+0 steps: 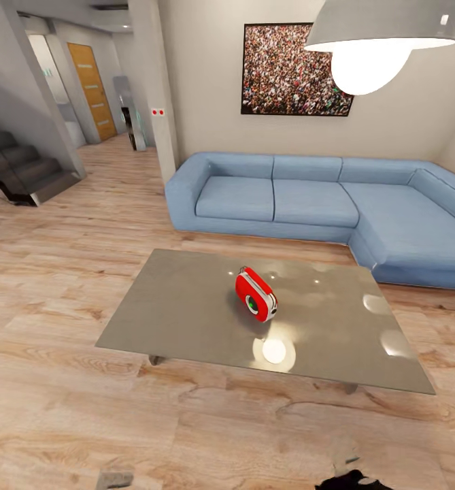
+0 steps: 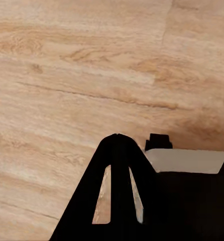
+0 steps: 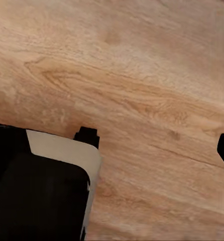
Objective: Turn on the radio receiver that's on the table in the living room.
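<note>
While the radio (image 1: 256, 294) stands upright near the middle of the table (image 1: 186, 306), its dial face is angled toward the robot and somewhat to its left, with the handle on top. Nothing else rests on the glossy top, which mirrors the lamp (image 1: 380, 41). Beyond the table runs the sofa (image 1: 309, 197); wood floor (image 1: 64, 272) surrounds it. Both wrist views look down on floor planks and parts of the robot's own body. A dark finger of the left gripper (image 2: 117, 186) is seen, but the opening of either pincer cannot be told, and no object is seen in their grasp. The step in hand is judged to be the approach: close on the near table edge squarely, stop short of contact, then reach toward the dial face.
</note>
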Controlling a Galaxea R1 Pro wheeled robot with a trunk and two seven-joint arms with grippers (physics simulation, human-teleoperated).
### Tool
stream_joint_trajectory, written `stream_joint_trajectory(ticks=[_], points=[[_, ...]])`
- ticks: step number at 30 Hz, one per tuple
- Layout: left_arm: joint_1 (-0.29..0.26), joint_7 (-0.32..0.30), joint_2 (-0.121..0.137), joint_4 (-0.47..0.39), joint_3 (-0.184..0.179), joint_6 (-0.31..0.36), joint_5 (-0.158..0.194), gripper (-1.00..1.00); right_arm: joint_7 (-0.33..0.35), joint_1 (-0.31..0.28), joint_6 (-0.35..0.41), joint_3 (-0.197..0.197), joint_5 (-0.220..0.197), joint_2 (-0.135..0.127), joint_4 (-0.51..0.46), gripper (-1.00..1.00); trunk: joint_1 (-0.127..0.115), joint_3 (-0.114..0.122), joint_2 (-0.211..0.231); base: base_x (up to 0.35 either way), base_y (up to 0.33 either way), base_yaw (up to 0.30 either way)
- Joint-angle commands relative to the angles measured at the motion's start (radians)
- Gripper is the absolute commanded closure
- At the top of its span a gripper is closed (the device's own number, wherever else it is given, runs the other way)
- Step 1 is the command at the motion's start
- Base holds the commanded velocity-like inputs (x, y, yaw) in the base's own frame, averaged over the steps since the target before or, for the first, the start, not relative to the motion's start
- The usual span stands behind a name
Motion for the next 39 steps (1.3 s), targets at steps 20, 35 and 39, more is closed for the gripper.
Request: stream_joint_trajectory(ticks=[20,35,39], points=[[0.119,-0.012,-0.057,0.083,-0.015,-0.135,-0.178,1.00,-0.045,0.177,-0.019,-0.002,-0.024,0.018,0.004,-1.00,0.000,0.000,0.000,0.000,0.000,0.000],[0.120,-0.013,-0.129,0.083,-0.014,-0.137,-0.175,1.00,-0.045,0.177,-0.020,-0.002,-0.023,0.021,0.004,-1.00,0.000,0.000,0.000,0.000,0.000,0.000],[0.121,-0.013,-0.158,0.083,-0.013,-0.139,-0.175,1.00,-0.045,0.177,-0.020,-0.002,-0.024,0.021,0.004,-1.00,0.000,0.000,0.000,0.000,0.000,0.000]])
